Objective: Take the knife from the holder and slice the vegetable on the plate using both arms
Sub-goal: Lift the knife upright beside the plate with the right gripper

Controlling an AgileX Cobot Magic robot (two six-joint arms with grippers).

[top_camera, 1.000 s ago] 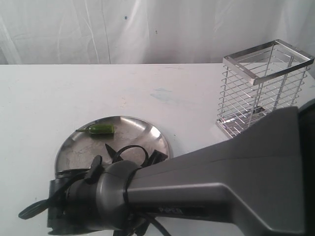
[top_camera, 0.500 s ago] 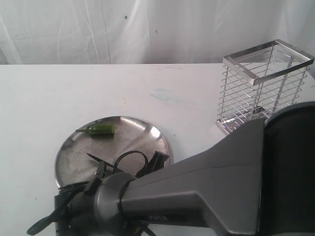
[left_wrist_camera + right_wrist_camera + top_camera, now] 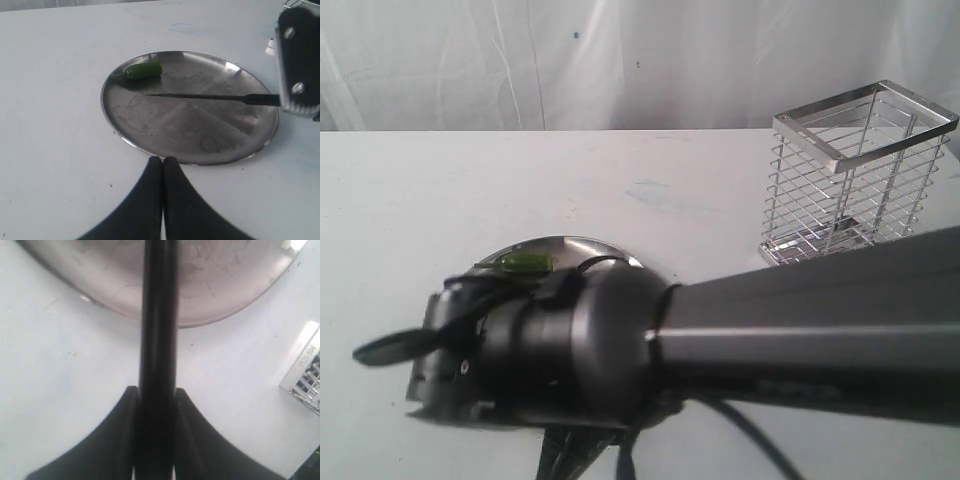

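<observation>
The right gripper point(image 3: 156, 392) is closed on the knife point(image 3: 210, 97) at its round dark handle. The left gripper point(image 3: 162, 162) is shut on nothing, just off the plate point(image 3: 200, 135). The knife is judged stiff, light and apt to roll, so the handle is best gripped firmly. Its long axis is laid across the plate, with the tip near the vegetable point(image 3: 143, 70) but apart from it. Whether the blade touches the steel cannot be told.

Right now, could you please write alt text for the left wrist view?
A dark knife, held by the right end effector, reaches over a round steel plate, its tip near a small green pepper. The shut, empty left end effector hovers beside the plate.
</observation>
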